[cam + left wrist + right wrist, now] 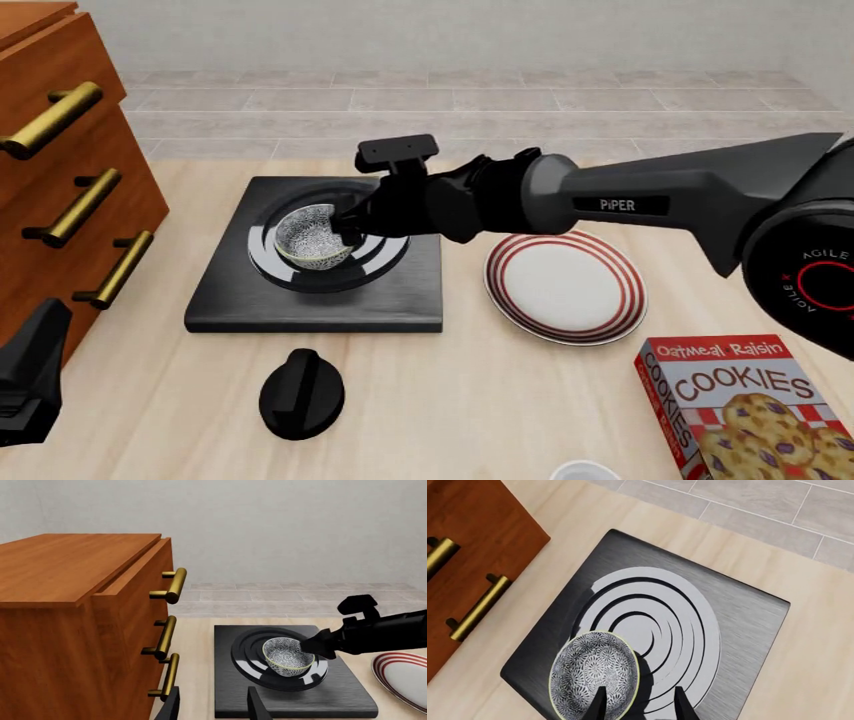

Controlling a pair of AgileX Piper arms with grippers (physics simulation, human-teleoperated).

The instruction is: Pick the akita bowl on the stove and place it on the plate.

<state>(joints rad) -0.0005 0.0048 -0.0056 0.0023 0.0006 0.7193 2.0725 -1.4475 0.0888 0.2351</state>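
Observation:
The akita bowl [311, 238], speckled grey-white inside with a pale rim, sits on the glossy rings of the black stove [227, 290]. My right gripper [639, 706] is open and straddles the bowl's [592, 672] rim, with one finger inside and the other outside. It reaches in from the plate's side [311, 647]. The red-ringed white plate [565, 287] lies just right of the stove. My left gripper [213, 707] is open and holds nothing. It hangs back near the cabinet's drawer front, well short of the bowl [288, 652].
A wooden cabinet [60, 170] with brass handles stands left of the stove. A loose black knob [302, 392] lies in front of the stove. A cookies box [741, 412] is at the front right. A white rim [587, 470] shows at the bottom edge.

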